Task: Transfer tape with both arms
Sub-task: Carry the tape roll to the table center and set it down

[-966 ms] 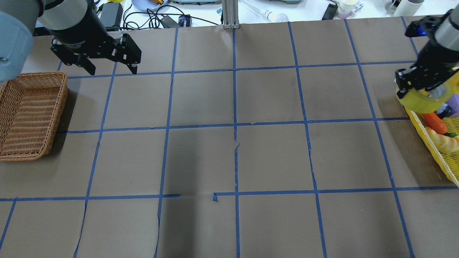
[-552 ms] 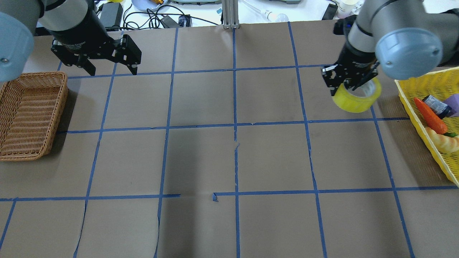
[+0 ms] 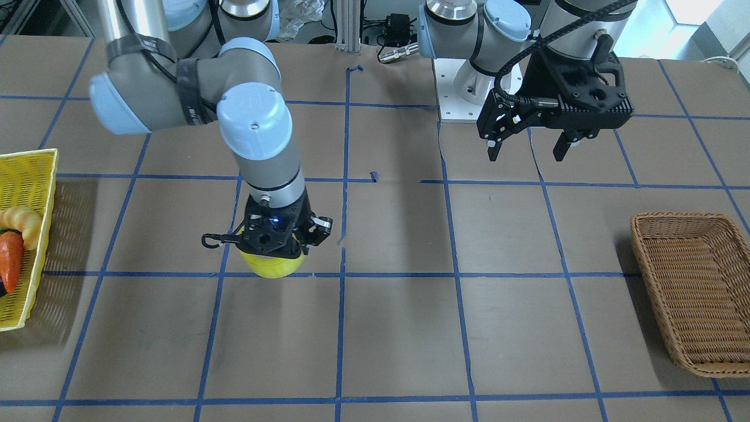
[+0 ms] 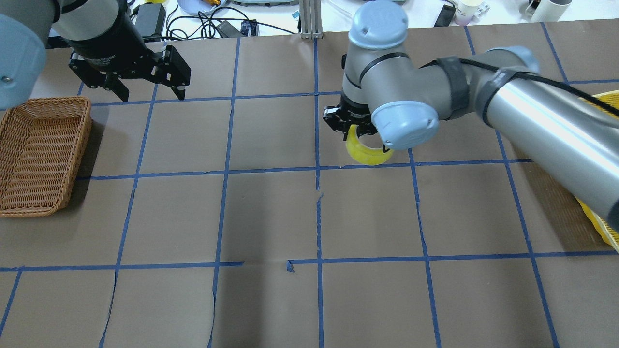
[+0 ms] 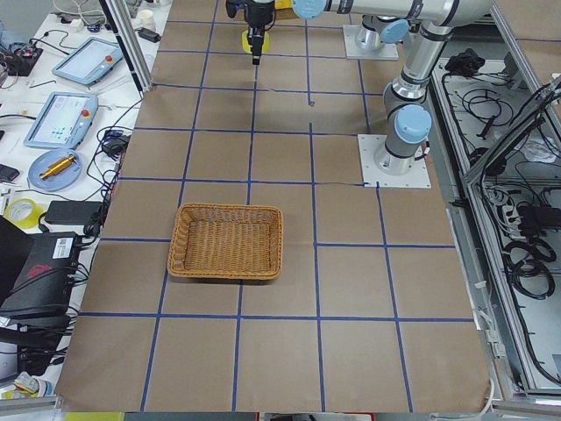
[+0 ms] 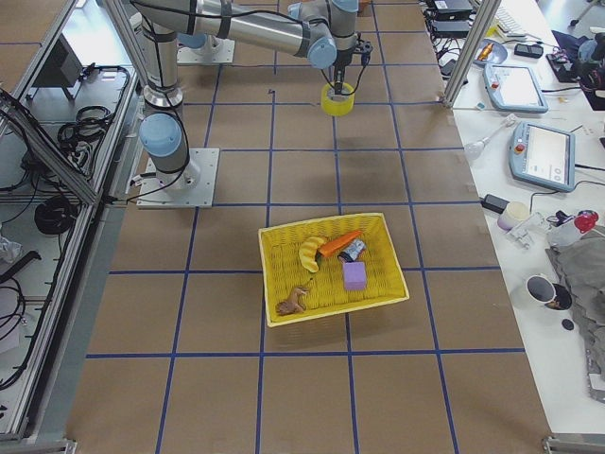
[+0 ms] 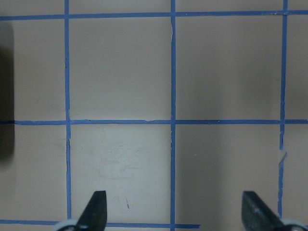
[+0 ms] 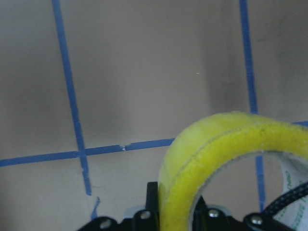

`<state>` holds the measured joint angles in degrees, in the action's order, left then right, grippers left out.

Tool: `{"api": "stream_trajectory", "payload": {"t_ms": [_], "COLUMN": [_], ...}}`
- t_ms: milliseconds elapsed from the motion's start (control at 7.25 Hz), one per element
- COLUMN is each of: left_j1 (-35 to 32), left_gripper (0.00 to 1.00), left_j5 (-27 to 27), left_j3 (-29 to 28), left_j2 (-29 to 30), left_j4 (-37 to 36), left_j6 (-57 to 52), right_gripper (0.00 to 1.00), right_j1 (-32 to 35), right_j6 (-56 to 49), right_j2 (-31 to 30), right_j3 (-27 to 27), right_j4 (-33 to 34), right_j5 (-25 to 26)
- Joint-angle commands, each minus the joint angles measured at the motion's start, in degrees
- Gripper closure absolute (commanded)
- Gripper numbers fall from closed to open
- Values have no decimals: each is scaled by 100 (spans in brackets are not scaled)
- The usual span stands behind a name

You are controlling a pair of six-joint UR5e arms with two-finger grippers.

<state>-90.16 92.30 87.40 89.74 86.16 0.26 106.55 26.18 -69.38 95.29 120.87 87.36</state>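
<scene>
Two grippers are logged. The right gripper [image 4: 352, 126] is clamped on the tape [image 4: 367, 154], which is held near the middle of the table [image 4: 271, 217], just on the robot's right of the centre grid line. In the overhead view part of the roll is hidden by the arm's blue joint cap. In the front-facing view only the roll's lower yellow edge is seen under the gripper. In the right wrist view the roll's wall is seen pinched between the fingers, and the white inner core is visible. The roll is lifted clear of the paper.

The left gripper [image 4: 151, 94] is recorded with fingers spread wide and nothing between them, near the wicker basket [image 4: 85, 145]. Only its two fingertips and bare gridded paper are shown in the left wrist view.

The yellow basket [image 6: 266, 276] is seen whole only in the exterior right view, with a carrot [image 6: 338, 246] and a purple block [image 6: 354, 275] inside.
</scene>
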Motion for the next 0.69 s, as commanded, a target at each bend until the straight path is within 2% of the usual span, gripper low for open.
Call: {"api": "stream_trajectory", "payload": {"t_ms": [0, 414, 552], "left_j1": [-1, -1, -1], "left_gripper": [0, 0, 0], "left_j5": [8, -1, -1], "left_j3": [14, 23, 32], "left_j2": [0, 0, 0], "left_j4": [-3, -3, -3], "left_j6": [0, 0, 0], "right_gripper": [100, 100, 95], "right_j1": [418, 638, 638], "right_j6": [615, 1037, 1030], "right_j2": [555, 1136, 1163], "right_j3": [-98, -229, -248], "right_j4": [454, 806, 771], "right_j5": [-52, -61, -61]}}
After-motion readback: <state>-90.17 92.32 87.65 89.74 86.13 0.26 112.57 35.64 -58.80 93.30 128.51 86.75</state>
